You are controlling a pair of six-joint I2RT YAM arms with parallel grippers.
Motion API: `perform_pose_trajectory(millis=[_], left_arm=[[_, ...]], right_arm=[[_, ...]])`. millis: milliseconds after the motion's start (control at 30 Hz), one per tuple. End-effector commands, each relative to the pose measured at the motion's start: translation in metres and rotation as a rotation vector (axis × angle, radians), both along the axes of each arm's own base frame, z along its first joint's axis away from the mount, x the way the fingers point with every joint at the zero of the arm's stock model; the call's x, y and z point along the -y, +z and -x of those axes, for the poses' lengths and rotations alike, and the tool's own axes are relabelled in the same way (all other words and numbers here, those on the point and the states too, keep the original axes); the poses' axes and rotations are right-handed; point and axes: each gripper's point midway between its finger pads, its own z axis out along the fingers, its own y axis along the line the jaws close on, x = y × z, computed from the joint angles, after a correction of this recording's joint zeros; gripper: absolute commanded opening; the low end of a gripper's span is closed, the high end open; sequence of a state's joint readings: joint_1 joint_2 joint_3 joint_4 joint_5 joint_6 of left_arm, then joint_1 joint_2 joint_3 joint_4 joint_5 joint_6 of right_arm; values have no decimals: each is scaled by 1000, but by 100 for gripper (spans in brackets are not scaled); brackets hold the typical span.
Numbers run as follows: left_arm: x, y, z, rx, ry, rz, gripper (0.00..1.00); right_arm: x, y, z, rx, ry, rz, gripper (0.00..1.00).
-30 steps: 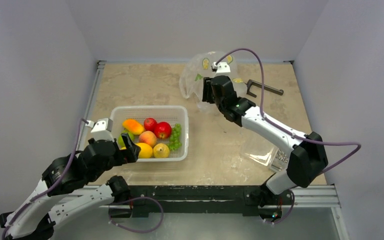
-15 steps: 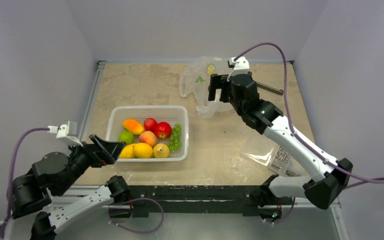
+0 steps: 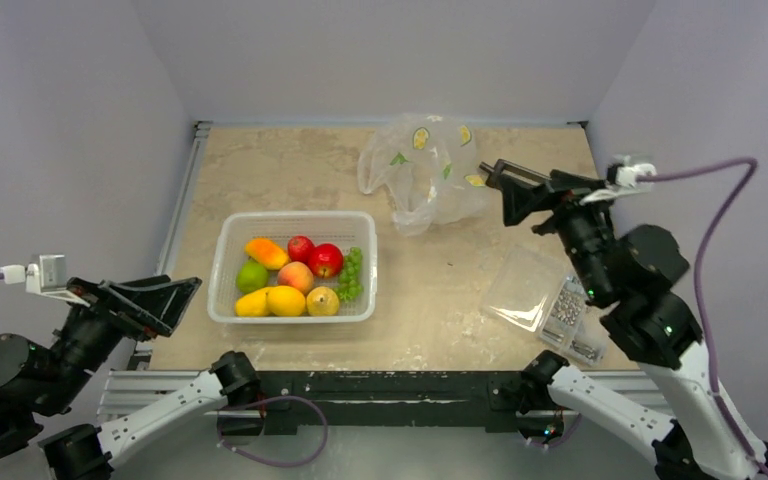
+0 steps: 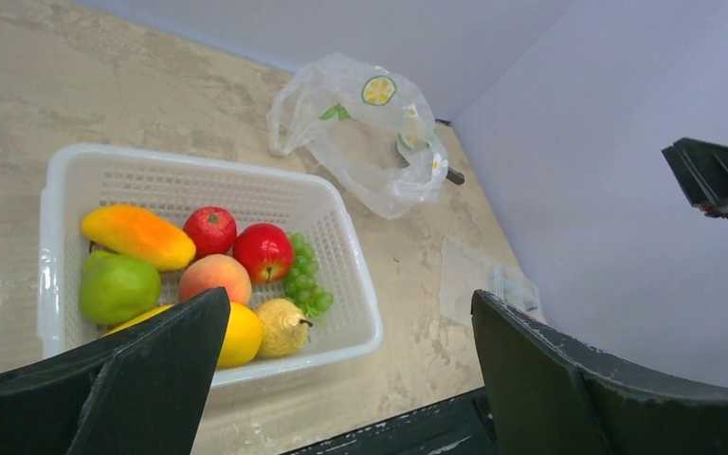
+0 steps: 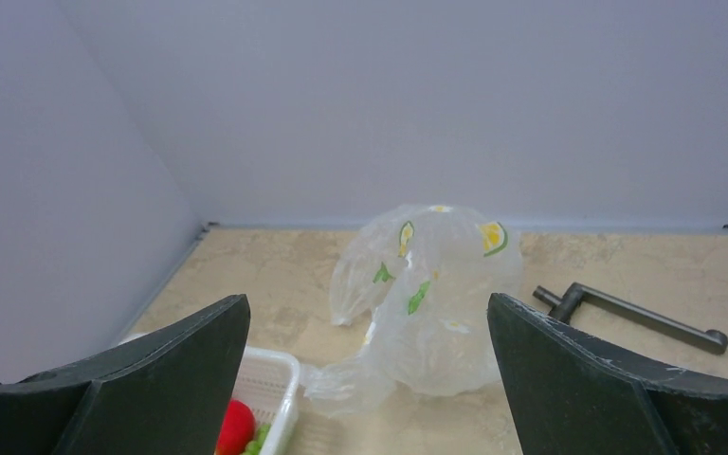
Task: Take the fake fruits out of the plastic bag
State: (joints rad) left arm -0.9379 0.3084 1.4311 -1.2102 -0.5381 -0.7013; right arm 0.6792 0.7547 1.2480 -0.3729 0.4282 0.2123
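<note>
The plastic bag [image 3: 425, 170], clear film with lemon prints, lies slack on the far table; no fruit shows inside it. The fake fruits sit in the white mesh basket [image 3: 228, 232]: a deep-red apple [image 3: 326, 259] and a yellowish pear [image 3: 322, 300]. The left wrist view shows the apple [image 4: 263, 251], the pear [image 4: 282, 327] and the bag [image 4: 360, 133]. My left gripper [image 3: 175, 300] hangs open off the table's near-left edge, short of the basket. To the right of the bag my right gripper [image 3: 495, 190] is raised, open and empty, facing the bag [image 5: 436, 303].
The basket also holds a mango [image 3: 265, 251], a small red fruit [image 3: 300, 246], a peach, a green fruit, yellow fruits and grapes [image 3: 350, 272]. A clear box of screws [image 3: 550, 300] lies at the near right. A dark metal clamp [image 5: 635, 318] rests to the right of the bag.
My right gripper opened, let go of the bag and drew back to the right; the bag settled on the table. The left arm pulled back from the basket toward the near-left edge.
</note>
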Motion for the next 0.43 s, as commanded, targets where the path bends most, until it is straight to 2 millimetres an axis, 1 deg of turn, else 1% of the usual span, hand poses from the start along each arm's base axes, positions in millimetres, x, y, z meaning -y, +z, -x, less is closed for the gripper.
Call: perform_pose_trajectory(millis=[0, 100, 200, 267, 333, 400], left_arm=[[-17, 17, 7, 71, 16, 4, 100], [-23, 19, 9, 76, 25, 3, 100], [-26, 19, 10, 82, 32, -1, 100], [-28, 18, 10, 82, 37, -3, 100], [-28, 17, 10, 80, 37, -4, 100], [-26, 16, 10, 75, 33, -5, 100]], right_arm=[[28, 18, 24, 101, -36, -42, 99], [49, 24, 34, 131, -101, -82, 99], [68, 29, 39, 130, -178, -132, 99], [72, 32, 42, 122, -189, -162, 99], [72, 34, 42, 136, -187, -148, 99], [73, 30, 37, 123, -207, -140, 99]])
